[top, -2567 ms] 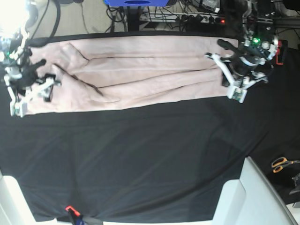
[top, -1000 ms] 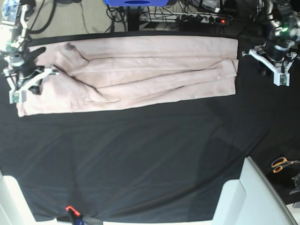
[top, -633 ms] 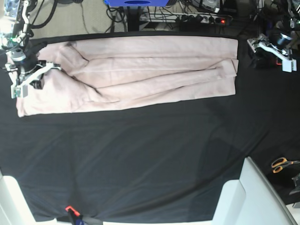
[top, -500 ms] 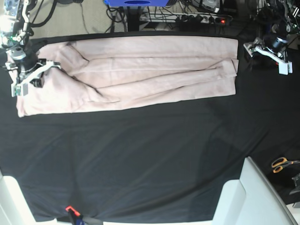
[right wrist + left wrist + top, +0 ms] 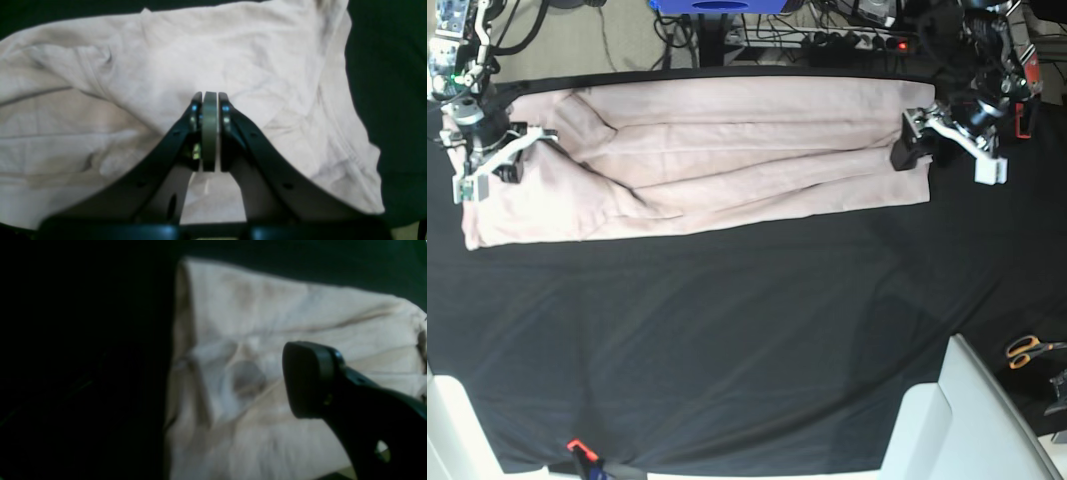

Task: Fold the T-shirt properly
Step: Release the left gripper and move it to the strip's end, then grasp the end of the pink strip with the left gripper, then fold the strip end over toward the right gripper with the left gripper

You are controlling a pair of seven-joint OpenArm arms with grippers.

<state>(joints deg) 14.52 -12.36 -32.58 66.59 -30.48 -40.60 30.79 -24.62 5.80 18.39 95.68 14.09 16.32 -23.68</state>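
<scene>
T-shirt [image 5: 717, 150] lies as a long pale pink band across the upper part of the base view, folded lengthwise with several creases running left to right, flat on the black-clothed surface [image 5: 727, 340]. Its left end reaches the upper left of the frame, its right end stops in the upper right.

Right end effector [image 5: 489, 160] sits over the shirt's left end in the upper left of the base view. In the right wrist view its fingers [image 5: 223, 110] are pressed together with only a thin greenish pad between them, no fabric pinched, bunched pink cloth [image 5: 166, 66] beneath.

Left end effector [image 5: 932, 140] is at the shirt's right edge, upper right of the base view. The left wrist view is blurred and shows just one dark finger [image 5: 310, 380] in the lower right over the shirt's end [image 5: 267, 323]; cannot tell if it is apart or together.

Scissors [image 5: 1027, 350] with orange handles lie at the right edge, well apart from the shirt. Cables [image 5: 847, 35] run along the top behind the surface.
</scene>
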